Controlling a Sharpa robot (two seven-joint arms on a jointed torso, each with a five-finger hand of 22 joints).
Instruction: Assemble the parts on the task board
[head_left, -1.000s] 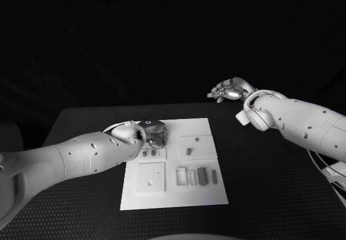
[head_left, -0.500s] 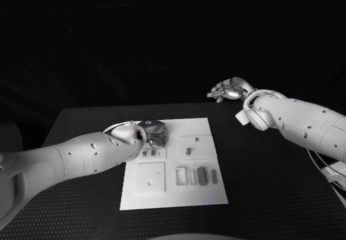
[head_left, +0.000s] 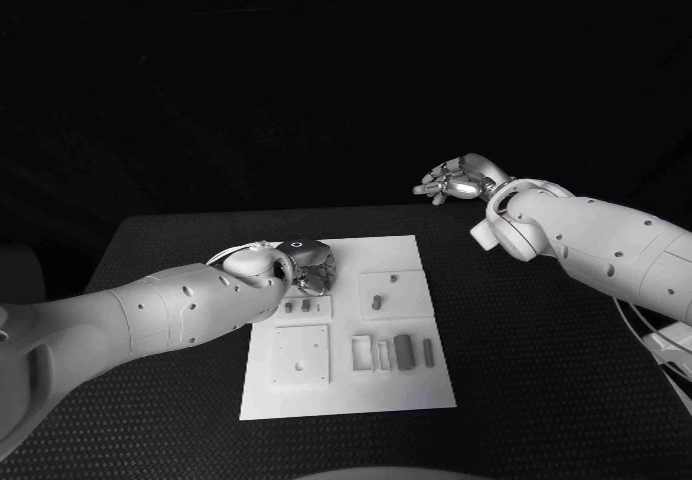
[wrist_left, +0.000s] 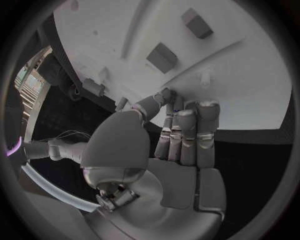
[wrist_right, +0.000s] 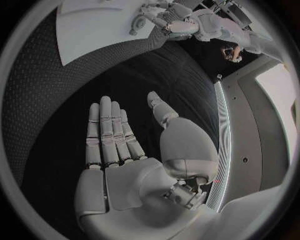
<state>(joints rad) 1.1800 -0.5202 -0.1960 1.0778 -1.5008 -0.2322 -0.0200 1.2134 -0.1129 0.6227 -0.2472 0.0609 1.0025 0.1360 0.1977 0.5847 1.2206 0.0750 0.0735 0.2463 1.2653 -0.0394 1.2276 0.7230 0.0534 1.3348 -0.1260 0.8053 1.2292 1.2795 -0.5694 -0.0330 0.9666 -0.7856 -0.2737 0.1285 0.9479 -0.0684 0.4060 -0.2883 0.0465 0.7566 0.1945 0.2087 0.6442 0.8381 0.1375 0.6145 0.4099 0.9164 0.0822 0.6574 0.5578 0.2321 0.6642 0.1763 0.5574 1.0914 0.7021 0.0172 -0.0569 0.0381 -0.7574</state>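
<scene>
No real change over the last second — both my hands are parked where they were.

My left hand (head_left: 306, 268) sits fingers-down on the task board's (head_left: 346, 395) upper left; what it grips I can't tell. Right hand (head_left: 459, 180) hangs released at upper right — the parts (head_left: 405, 350) wait lower middle, so assembly is stalled.

We find no readable text, label, brand, number or sign anywhere on the white rectangular task board (head_left: 346, 330).
</scene>
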